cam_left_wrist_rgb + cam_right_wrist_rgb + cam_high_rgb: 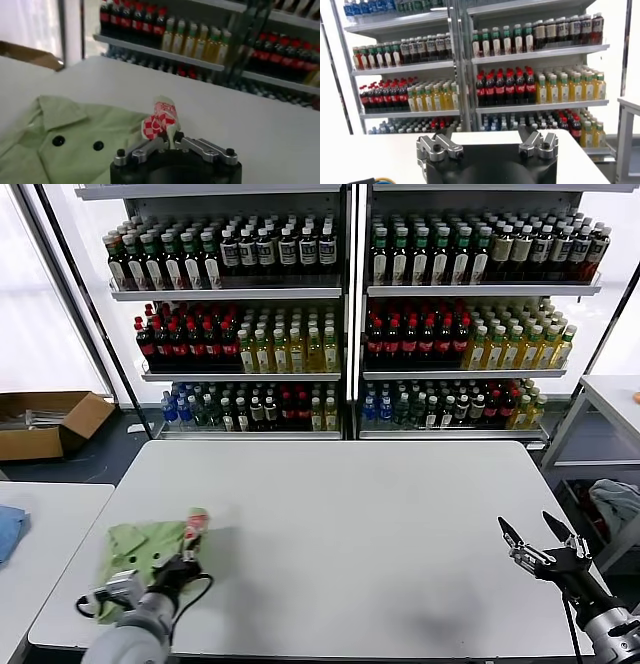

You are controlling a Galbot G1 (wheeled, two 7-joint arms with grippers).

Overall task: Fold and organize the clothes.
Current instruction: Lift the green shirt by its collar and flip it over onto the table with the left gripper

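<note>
A light green polo shirt (140,549) is seen lying bunched at the near left corner of the white worktop (350,524), its collar and two dark buttons showing in the left wrist view. The left pincer (174,140) is clamped on a raised fold of the shirt bearing the red-and-white checkered logo (160,121), which is lifted above the rest of the fabric. The right pincer (538,539) is held well apart from the shirt, at the near right edge of the worktop, with its fingers spread and nothing between them. Shelves of bottles (350,314) are seen behind the worktop.
</note>
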